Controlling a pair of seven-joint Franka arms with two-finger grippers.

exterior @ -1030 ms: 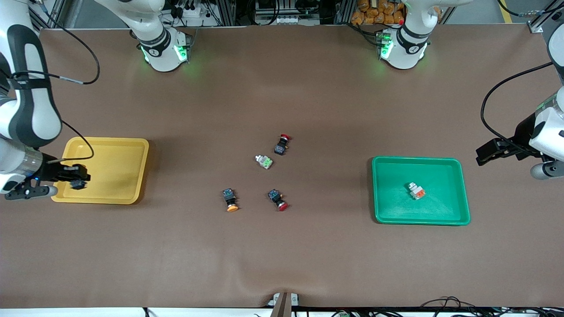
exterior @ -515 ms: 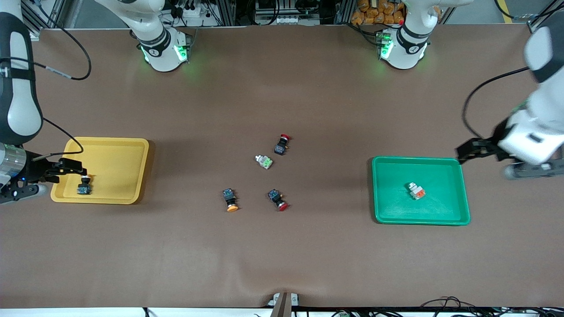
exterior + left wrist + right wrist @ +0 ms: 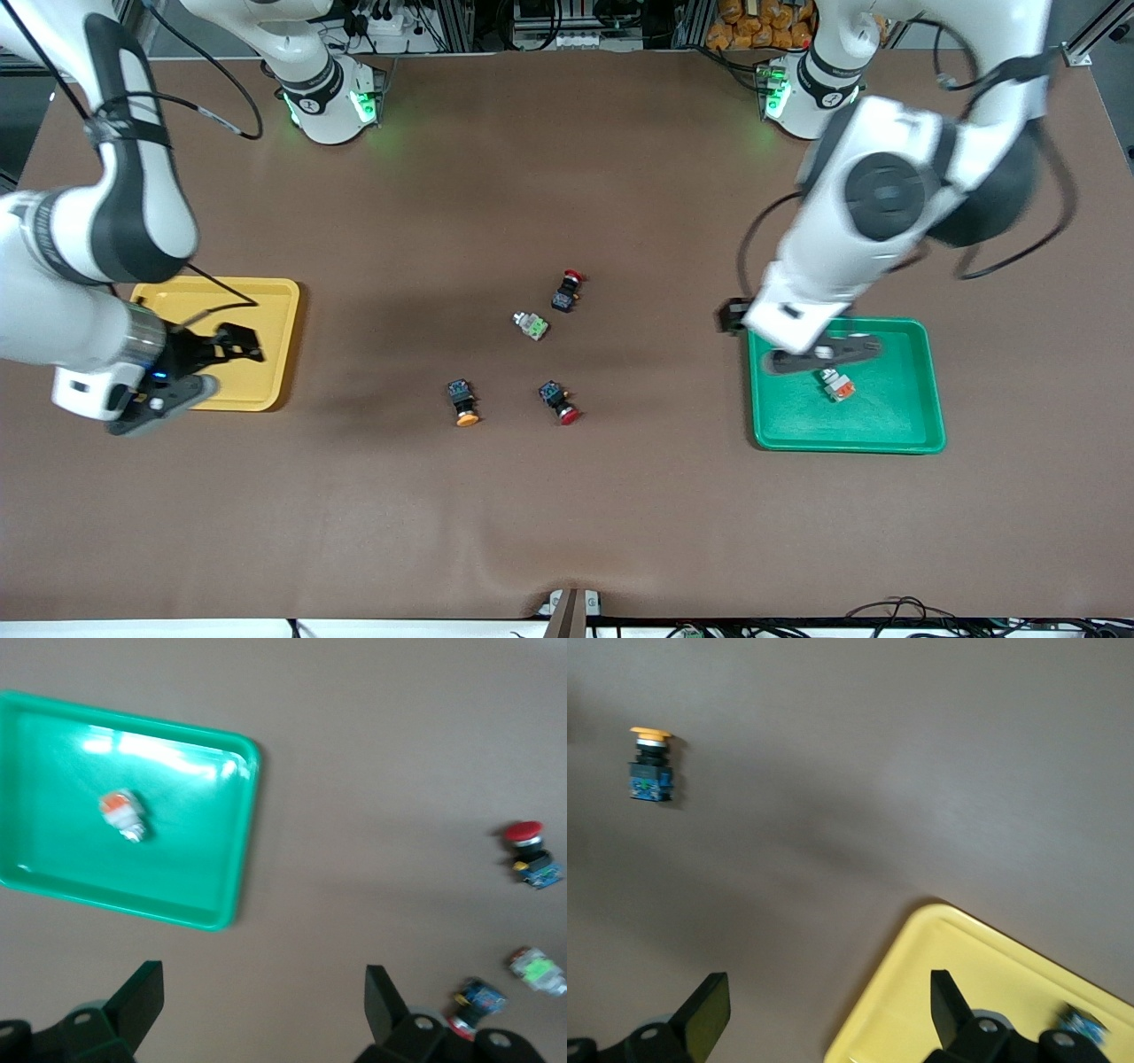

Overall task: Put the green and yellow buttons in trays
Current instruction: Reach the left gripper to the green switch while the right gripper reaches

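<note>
The yellow tray point(image 3: 270, 306) lies toward the right arm's end of the table. My right gripper point(image 3: 234, 345) is open and empty over it, and over its corner in the right wrist view point(image 3: 828, 1001). A dark-bodied button point(image 3: 1079, 1023) lies in the yellow tray point(image 3: 983, 966), hidden under the arm in the front view. The green tray point(image 3: 886, 425) holds the orange-faced whitish switch point(image 3: 837, 385). My left gripper point(image 3: 733, 317) is open and empty over bare table beside that tray point(image 3: 263, 1001). The green-faced switch point(image 3: 532, 326) and a yellow-capped button point(image 3: 462, 401) lie mid-table.
Two black switches with red caps lie mid-table, one point(image 3: 565, 291) beside the green-faced switch and one point(image 3: 558, 401) beside the yellow-capped button. The left arm's wrist hangs over the green tray's edge farthest from the front camera. Brown table surface stretches between the trays.
The right gripper opened and left a dark-bodied button in the yellow tray, then moved toward mid-table. The left arm swung in from the table's end, across the green tray.
</note>
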